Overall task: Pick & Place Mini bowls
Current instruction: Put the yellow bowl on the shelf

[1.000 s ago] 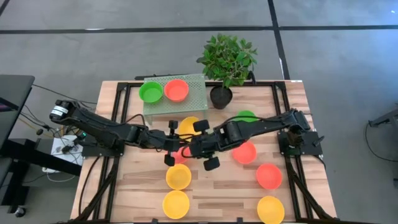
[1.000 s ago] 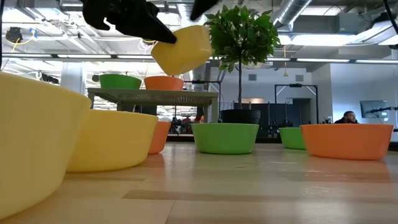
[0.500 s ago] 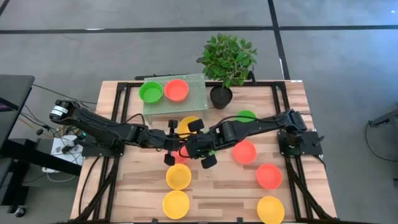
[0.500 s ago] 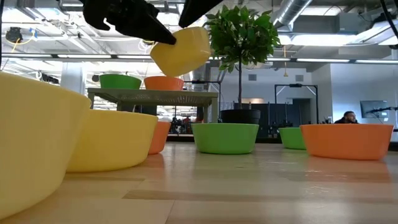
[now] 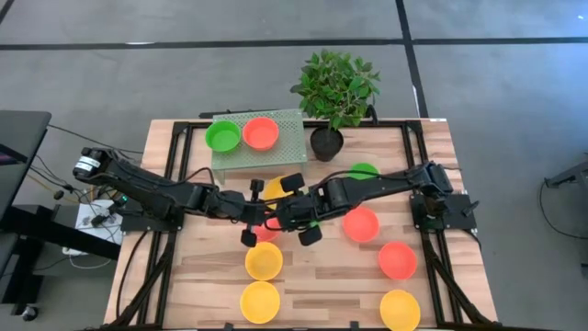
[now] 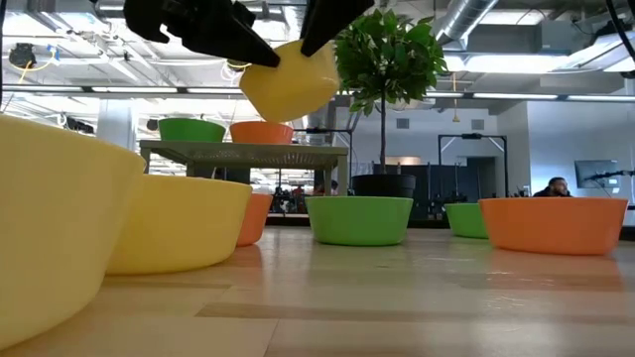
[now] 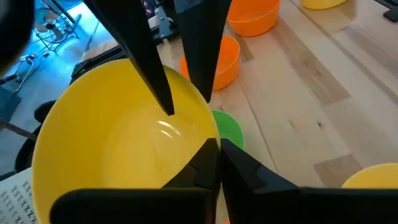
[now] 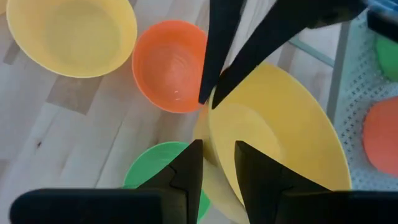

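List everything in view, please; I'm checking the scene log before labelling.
Yellow mini bowls: four; one lifted between the grippers, three on the table's side farthest from the plant.
Red-orange mini bowls: four; one on the rack, two on the table's right half, one beneath the grippers.
Green mini bowls: three; one on the rack, one by the right arm, one beneath the grippers.
Rack: one, pale green mesh, table's back.
Plant: one, green, black pot, beside the rack.
Table: one, light wood.
Person: one, far off in the room.
Left gripper: shut on the lifted yellow bowl at its rim.
Right gripper: open, fingers straddling that rim.
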{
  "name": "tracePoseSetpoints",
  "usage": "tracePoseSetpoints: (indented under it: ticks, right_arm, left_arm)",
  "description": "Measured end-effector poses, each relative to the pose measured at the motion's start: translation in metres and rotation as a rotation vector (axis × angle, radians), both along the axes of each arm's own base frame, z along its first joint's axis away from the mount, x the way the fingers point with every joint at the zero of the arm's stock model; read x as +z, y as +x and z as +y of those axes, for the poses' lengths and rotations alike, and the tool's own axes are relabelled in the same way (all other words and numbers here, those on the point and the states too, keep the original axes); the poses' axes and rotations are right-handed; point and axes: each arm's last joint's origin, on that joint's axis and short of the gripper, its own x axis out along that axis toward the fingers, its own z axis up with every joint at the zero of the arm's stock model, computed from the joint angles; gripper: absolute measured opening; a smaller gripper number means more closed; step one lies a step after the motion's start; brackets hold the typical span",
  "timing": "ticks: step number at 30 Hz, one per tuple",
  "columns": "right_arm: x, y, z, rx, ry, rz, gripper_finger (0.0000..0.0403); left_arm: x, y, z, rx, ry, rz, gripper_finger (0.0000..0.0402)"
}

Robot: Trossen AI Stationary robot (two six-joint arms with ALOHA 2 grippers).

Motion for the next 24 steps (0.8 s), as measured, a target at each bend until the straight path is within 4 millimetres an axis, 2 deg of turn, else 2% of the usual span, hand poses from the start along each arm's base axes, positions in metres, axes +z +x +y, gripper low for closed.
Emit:
tracePoseSetpoints:
  ticks: [5,11,14,24]
  right_arm:
    - [0.0,0.0,-0.002,-0.027,0.026,-0.004,0.008]
    - [-0.002,0.0,-0.009,-0.041,0.05,0.02,0.0016]
    - [-0.002,0.001,-0.012,-0.041,0.082,0.022,0.001]
    - [-0.004,0.0,-0.029,-0.244,0.154,0.019,0.0008]
  left_arm:
    - [0.002,-0.001,0.0,-0.002,-0.002,-0.009,0.0015]
    - [0.004,0.0,0.001,0.015,0.003,-0.035,0.0017]
    - [0.005,0.0,0.001,0.048,0.018,-0.048,0.0023]
    - [0.007,0.0,0.004,0.133,0.05,-0.071,0.0106]
